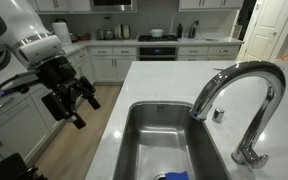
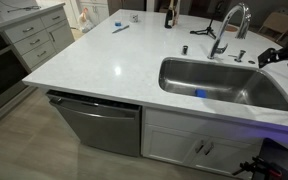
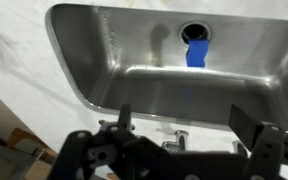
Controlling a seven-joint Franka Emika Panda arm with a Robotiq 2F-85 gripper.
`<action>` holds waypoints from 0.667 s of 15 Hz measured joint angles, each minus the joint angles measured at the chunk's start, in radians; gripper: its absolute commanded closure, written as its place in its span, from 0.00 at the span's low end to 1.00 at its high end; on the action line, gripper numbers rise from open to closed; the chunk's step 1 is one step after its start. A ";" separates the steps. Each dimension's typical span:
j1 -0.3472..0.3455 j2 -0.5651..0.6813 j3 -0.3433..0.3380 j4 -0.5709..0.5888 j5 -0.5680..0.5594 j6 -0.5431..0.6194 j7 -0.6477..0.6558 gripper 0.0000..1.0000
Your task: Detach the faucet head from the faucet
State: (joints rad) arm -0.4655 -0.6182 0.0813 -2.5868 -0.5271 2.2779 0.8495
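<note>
Hovering with jaws spread, hand well apart from the faucet

arm: one, white, elbow raised, wrist angled downward. gripper: black, jaws spread wide apart, empty, hanging in mid-air.

Approach: you had open air above the sink basin between your gripper and the faucet.
Under the arch: the faucet head hung clear over the basin's edge.
Beside the head: a small chrome knob stood near on the countertop.
Basin floor: a blue object lay by the drain.
</note>
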 measured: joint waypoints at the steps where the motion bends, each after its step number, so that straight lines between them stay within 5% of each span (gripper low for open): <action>1: -0.021 0.001 0.000 0.000 -0.049 0.008 0.036 0.00; 10: -0.041 0.086 -0.073 0.012 -0.458 0.165 0.295 0.00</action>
State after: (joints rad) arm -0.5064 -0.5324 0.0084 -2.5751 -0.9849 2.4426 1.1444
